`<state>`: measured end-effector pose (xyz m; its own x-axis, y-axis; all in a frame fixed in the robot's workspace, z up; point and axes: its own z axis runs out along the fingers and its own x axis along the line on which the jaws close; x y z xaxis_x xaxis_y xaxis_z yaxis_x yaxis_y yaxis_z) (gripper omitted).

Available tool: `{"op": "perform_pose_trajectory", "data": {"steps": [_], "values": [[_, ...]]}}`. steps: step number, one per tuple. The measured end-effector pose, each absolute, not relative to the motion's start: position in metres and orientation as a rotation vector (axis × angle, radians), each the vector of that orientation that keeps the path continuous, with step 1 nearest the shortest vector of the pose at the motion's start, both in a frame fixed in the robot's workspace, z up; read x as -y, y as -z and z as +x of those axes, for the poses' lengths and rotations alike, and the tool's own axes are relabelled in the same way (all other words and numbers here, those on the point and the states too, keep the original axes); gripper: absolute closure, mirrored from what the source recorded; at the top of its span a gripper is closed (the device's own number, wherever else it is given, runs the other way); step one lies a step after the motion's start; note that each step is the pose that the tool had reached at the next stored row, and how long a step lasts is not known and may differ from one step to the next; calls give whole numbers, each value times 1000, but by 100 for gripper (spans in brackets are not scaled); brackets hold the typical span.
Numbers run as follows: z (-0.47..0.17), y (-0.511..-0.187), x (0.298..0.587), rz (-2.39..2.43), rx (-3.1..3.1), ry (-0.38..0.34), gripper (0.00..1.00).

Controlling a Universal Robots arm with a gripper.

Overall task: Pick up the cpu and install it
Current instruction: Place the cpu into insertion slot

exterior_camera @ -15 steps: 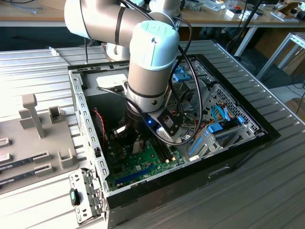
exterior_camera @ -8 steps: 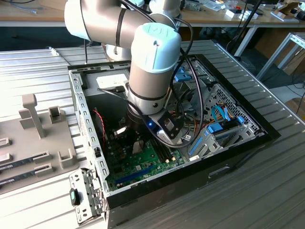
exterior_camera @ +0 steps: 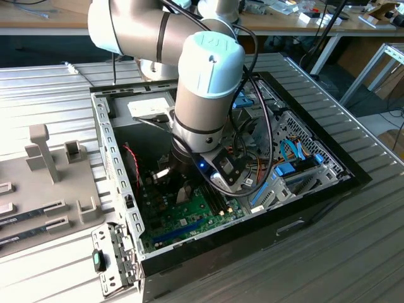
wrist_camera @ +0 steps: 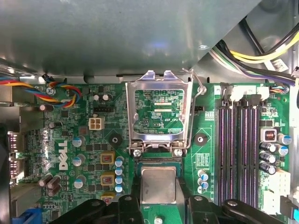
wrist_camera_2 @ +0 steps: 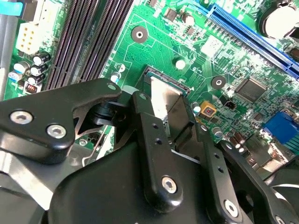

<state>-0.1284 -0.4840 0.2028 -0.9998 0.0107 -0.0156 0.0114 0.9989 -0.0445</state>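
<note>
The cpu (wrist_camera: 159, 183) is a small square chip with a silvery top, and it sits between the black fingers (wrist_camera: 129, 207) of my gripper (wrist_camera: 159, 189). My gripper is part open around it, directly over the dark socket (wrist_camera: 159, 161) of the green motherboard (wrist_camera: 70, 140). In the second wrist view the cpu (wrist_camera_2: 164, 95) lies low over the socket's edge (wrist_camera_2: 161, 75), with the gripper (wrist_camera_2: 166, 101) around it. Whether the chip rests in the socket I cannot tell. In the exterior view the gripper (exterior_camera: 180, 189) reaches down into the open computer case (exterior_camera: 303, 189) above the motherboard (exterior_camera: 196, 214).
The socket's metal load plate (wrist_camera: 159, 114) stands flipped open just beyond the socket. Black memory slots (wrist_camera: 238, 149) run along one side. Coloured cables (wrist_camera: 60, 91) and a long blue slot (wrist_camera_2: 252, 32) lie near. Grey fixtures (exterior_camera: 44, 158) stand on the table at the exterior view's left.
</note>
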Motion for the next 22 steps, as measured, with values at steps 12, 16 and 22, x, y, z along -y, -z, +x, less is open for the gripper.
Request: {"op": "perform_pose_trajectory", "data": {"steps": [12, 16, 22], "values": [[-128, -202, 484, 18, -3125, 70, 53], [-128, -207, 484, 18, -3125, 67, 53], [-128, -215, 481, 18, -3126, 64, 54]]}}
